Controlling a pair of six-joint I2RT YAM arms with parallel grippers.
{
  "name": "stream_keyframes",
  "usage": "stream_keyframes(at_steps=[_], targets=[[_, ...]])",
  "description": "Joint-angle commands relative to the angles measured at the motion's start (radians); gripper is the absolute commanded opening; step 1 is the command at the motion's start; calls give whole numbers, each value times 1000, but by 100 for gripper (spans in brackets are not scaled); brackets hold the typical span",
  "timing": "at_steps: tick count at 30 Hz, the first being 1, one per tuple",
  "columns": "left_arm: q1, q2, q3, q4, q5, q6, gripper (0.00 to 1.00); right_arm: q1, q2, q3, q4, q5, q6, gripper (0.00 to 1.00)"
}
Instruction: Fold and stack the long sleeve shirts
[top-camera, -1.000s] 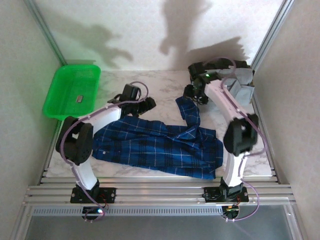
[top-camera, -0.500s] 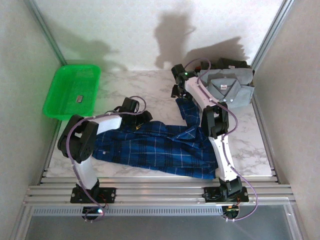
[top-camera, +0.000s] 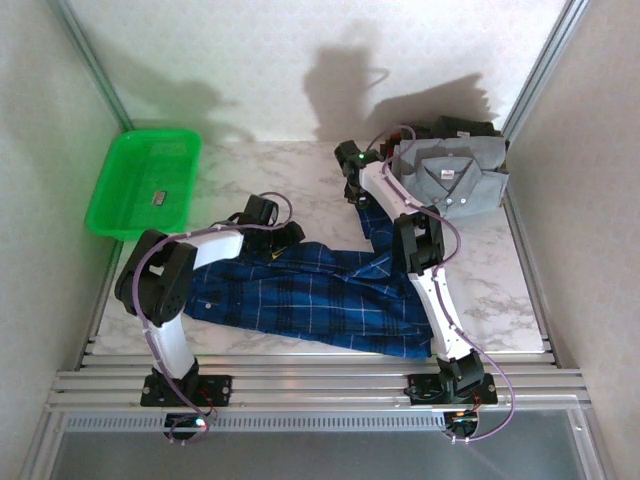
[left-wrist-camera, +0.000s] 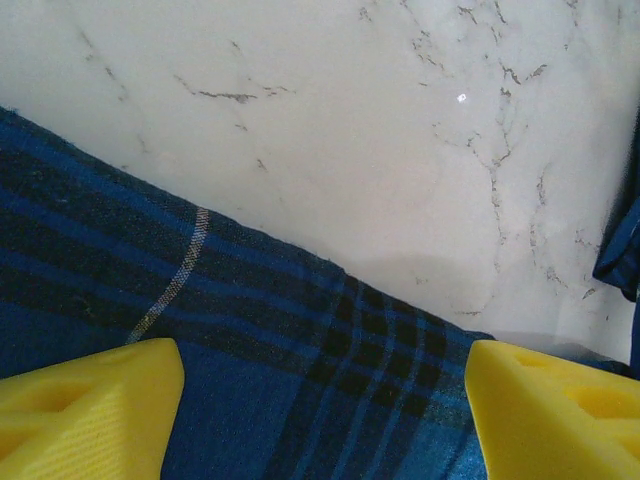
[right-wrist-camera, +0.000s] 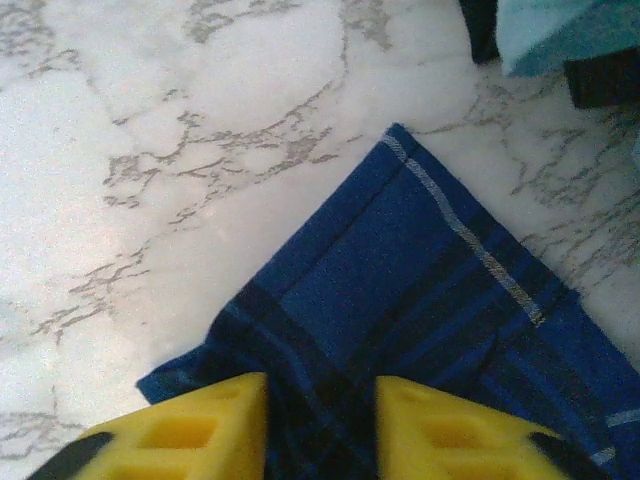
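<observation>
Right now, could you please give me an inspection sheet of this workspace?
Surface: marble table, bare beyond the cloth.
Job's things: plaid shirt spread out near the centre; grey shirt folded atop darker folded ones, far right corner.
Clutter: green basket at far left, small item inside.
Tools: left tool open above the plaid shirt's edge; right tool closing on its sleeve end.
Cables: purple cables looped along both arms.
Surroundings: pale walls, metal frame rails.
</observation>
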Motion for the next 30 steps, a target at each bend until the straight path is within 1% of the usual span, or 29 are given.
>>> stream_keyframes(at_steps=[1, 4, 5, 7, 9, 13, 15, 17, 19, 22, 24, 26, 30], targets=[[9, -35, -2, -57, -36, 12, 75, 1, 44, 12, -37, -9, 60, 16], [11, -46, -10, -62, -39, 15, 75, -14, 4, -7, 43, -62, 82, 1], [12, -49, -15, -64, -42, 15, 75, -15, -24, -20, 97, -74, 81, 0], [14, -58, -23, -64, -44, 19, 75, -22, -91, -38, 197, -105, 83, 0], [19, -66, -29, -63, -46, 22, 75, -33, -140, -3, 261, -142, 101, 0], [29, -75, -35, -48, -40, 24, 75, -55, -187, 145, 270, -208, 164, 0], [30, -75, -33, -41, -36, 25, 75, -57, -224, 171, 276, -237, 188, 0], [32, -72, -29, -32, -30, 26, 75, -55, -273, 148, 277, -260, 207, 0], [33, -70, -30, -27, -25, 27, 75, -47, -352, 75, 287, -267, 217, 0], [37, -69, -36, -19, -17, 32, 75, -30, -502, -140, 376, -272, 233, 0], [40, -69, -37, -16, -12, 39, 75, -21, -614, -305, 436, -268, 265, 0], [42, -69, -42, -15, -6, 44, 75, -10, -711, -431, 478, -258, 307, 0], [47, -61, -44, -10, 9, 60, 75, 39, -866, -606, 483, -169, 374, 0]])
